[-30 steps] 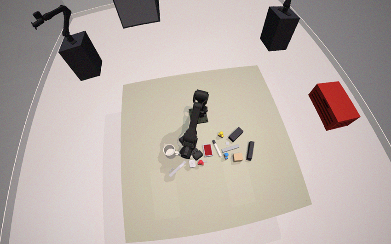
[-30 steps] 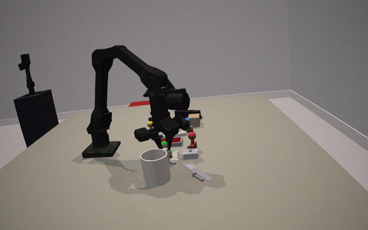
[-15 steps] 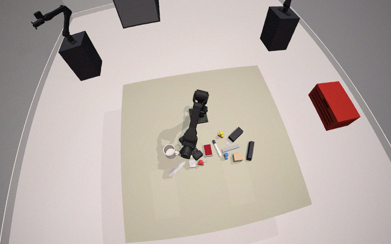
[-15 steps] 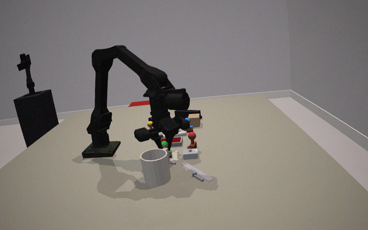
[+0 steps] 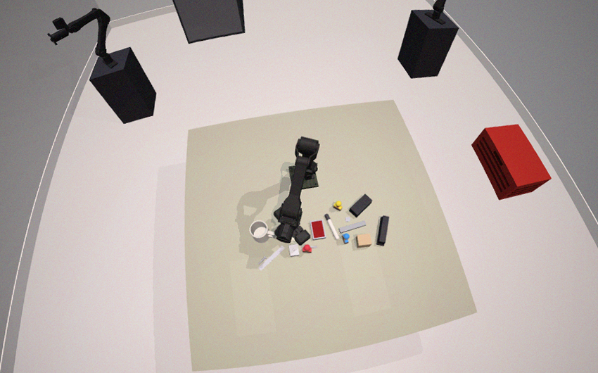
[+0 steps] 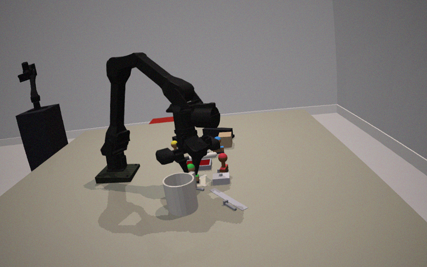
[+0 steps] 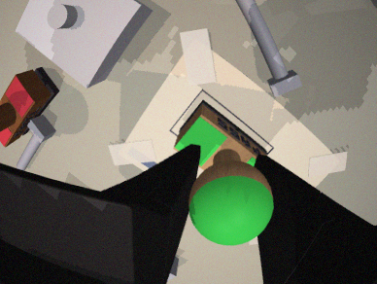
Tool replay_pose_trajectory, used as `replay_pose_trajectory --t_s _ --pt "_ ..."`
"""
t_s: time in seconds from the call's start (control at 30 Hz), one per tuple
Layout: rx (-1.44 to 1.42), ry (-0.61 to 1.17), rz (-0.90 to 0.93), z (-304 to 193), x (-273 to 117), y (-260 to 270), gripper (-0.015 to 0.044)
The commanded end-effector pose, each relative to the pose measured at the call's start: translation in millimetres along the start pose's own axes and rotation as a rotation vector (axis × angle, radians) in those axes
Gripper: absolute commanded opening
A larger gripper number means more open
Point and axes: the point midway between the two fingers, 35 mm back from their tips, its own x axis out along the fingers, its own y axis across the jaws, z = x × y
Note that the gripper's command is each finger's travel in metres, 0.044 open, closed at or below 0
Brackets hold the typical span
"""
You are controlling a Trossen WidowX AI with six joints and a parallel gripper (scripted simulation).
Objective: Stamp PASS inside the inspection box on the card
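My gripper (image 6: 191,173) (image 7: 226,160) is shut on the green-knobbed stamp (image 6: 190,167) (image 7: 231,209), holding it by the block under the knob. The stamp's block has green top patches and dark lettering on its side that looks like PASS. In the wrist view it stands over the outlined inspection box (image 7: 238,120) on the cream card (image 7: 155,107), which has pale tape pieces at its corners. The box's far edges show beyond the block; the rest is hidden. I cannot tell whether the block touches the card. The red ink pad (image 5: 317,229) (image 6: 199,163) lies beside the gripper.
A mug (image 5: 259,230) (image 6: 181,196) stands close to the gripper. A white block (image 5: 294,250) (image 6: 221,178) (image 7: 97,39), a red stamp (image 5: 307,248) (image 6: 223,157) (image 7: 18,97) and a flat strip (image 5: 271,257) are near the card. A marker (image 5: 332,227), blue stamp (image 5: 345,237) and tan block (image 5: 363,240) lie beyond the pad.
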Motion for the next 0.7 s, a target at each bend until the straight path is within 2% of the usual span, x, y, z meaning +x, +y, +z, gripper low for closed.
replay_pose_trajectory --t_s 0.0,0.67 --pt "0.004 -0.002 0.004 0.7 1.5 1.0 0.0000" --pt "0.004 -0.002 0.004 0.8 -2.6 1.1 0.0000"
